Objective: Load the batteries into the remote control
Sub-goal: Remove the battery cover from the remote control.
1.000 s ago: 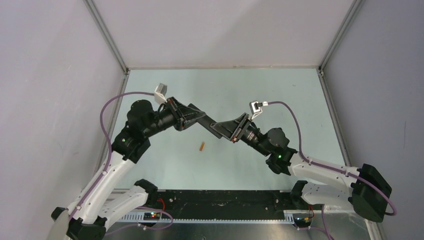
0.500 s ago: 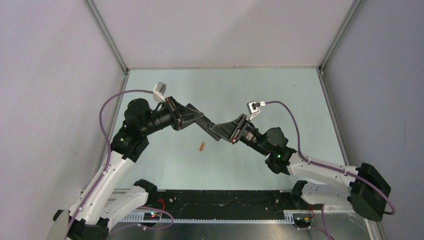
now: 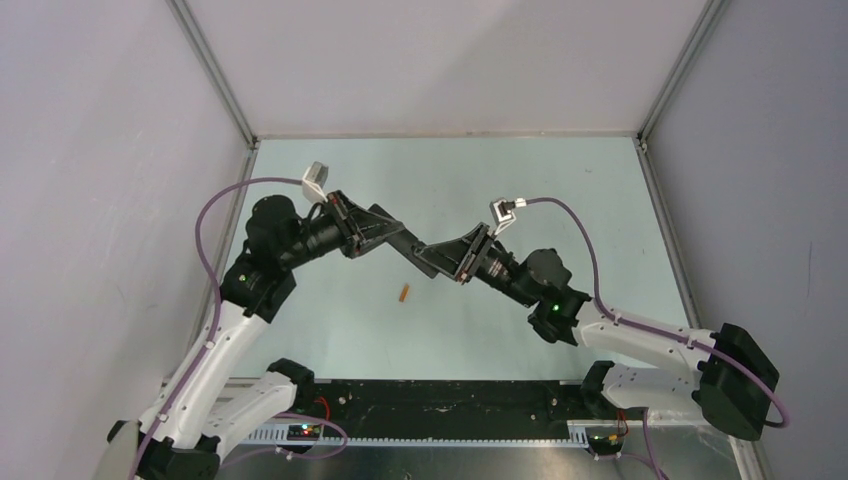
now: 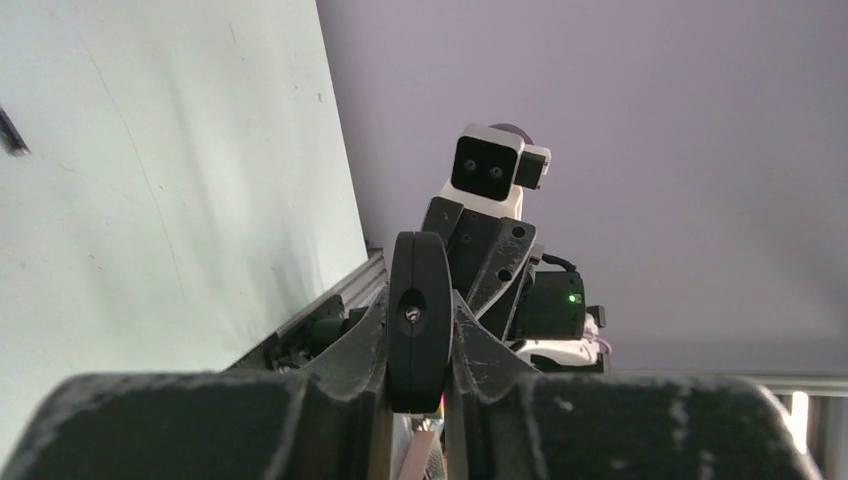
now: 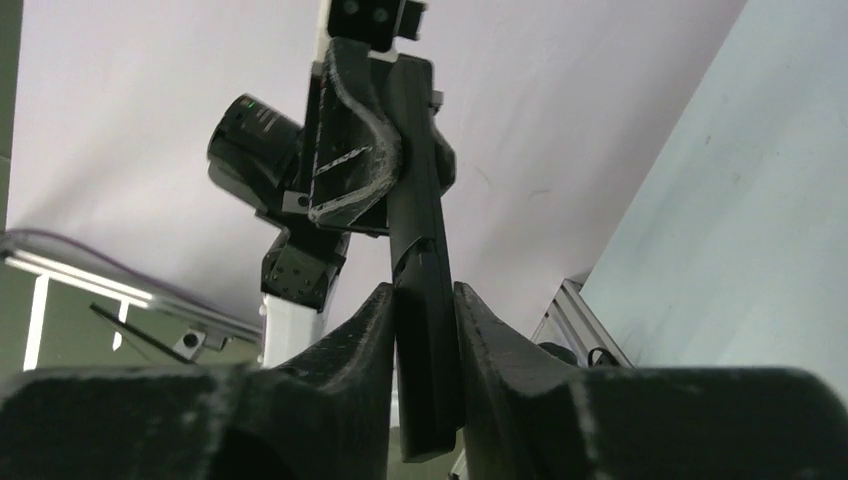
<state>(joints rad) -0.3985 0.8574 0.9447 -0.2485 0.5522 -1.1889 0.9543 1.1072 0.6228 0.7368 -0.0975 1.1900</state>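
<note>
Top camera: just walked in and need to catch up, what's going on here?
Both arms hold the remote control in the air between them: the left gripper is shut on one end, the right gripper on the other. One orange battery lies loose on the table, not yet loaded. The second battery is not visible.

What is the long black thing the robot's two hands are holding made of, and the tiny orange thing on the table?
The remote control looks like hard plastic in matte black: it is dull with no shine, and has a moulded step along its side. The orange battery is too small to tell. Its plain orange colour suggests a wrapper, probably over metal.
</note>
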